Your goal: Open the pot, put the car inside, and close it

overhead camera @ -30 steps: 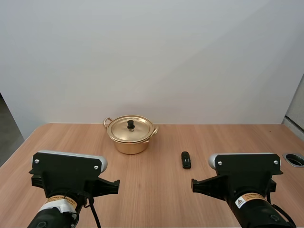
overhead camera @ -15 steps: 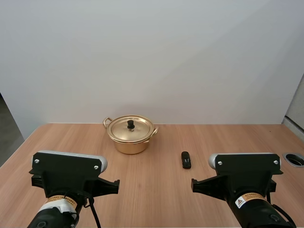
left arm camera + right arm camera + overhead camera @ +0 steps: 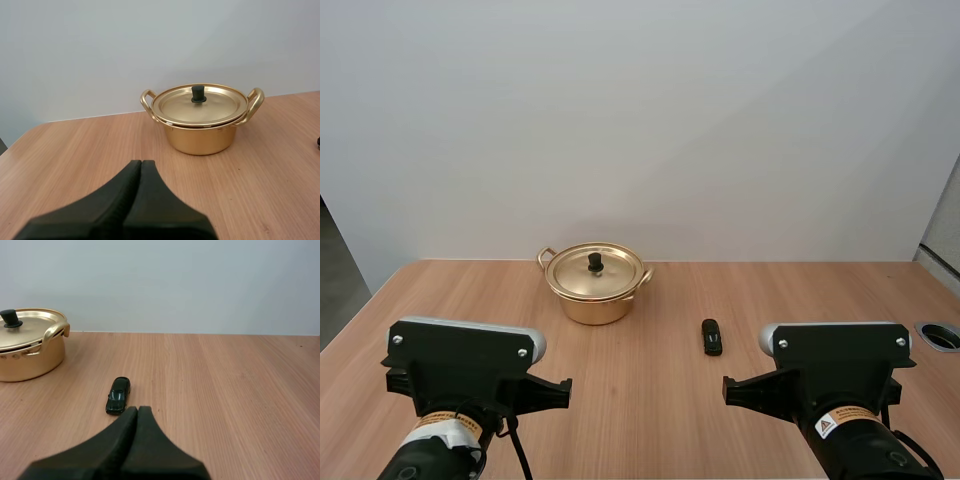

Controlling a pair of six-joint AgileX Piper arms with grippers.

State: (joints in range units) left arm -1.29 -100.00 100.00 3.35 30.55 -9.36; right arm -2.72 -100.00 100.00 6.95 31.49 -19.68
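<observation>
Golden metal marks the pot (image 3: 200, 137), which stands upright on the wooden surface (image 3: 75, 150) well ahead of the left tool (image 3: 141, 164) and a little to its right. Its lid (image 3: 200, 106) sits flat on the rim, closed, with a black knob (image 3: 198, 93) at the centre and a loop handle at each side of the pot. The left tool is clenched on nothing: its two black fingers lie pressed together as one dark wedge pointing toward the pot, apart from it.

The right tool (image 3: 138, 410) is likewise closed with nothing between its fingers, the tips meeting along a single seam. The car (image 3: 118, 395), small and dark, lies on the surface a short way ahead of those tips and slightly to their left, its length running away from the tool, untouched. Farther ahead and well to the left of the right tool stands the pot, with bare wood between it and the car.

From the high view the car (image 3: 711, 337) lies to the right of the pot (image 3: 595, 292) and nearer the tools' side of the surface; the two are well apart.
</observation>
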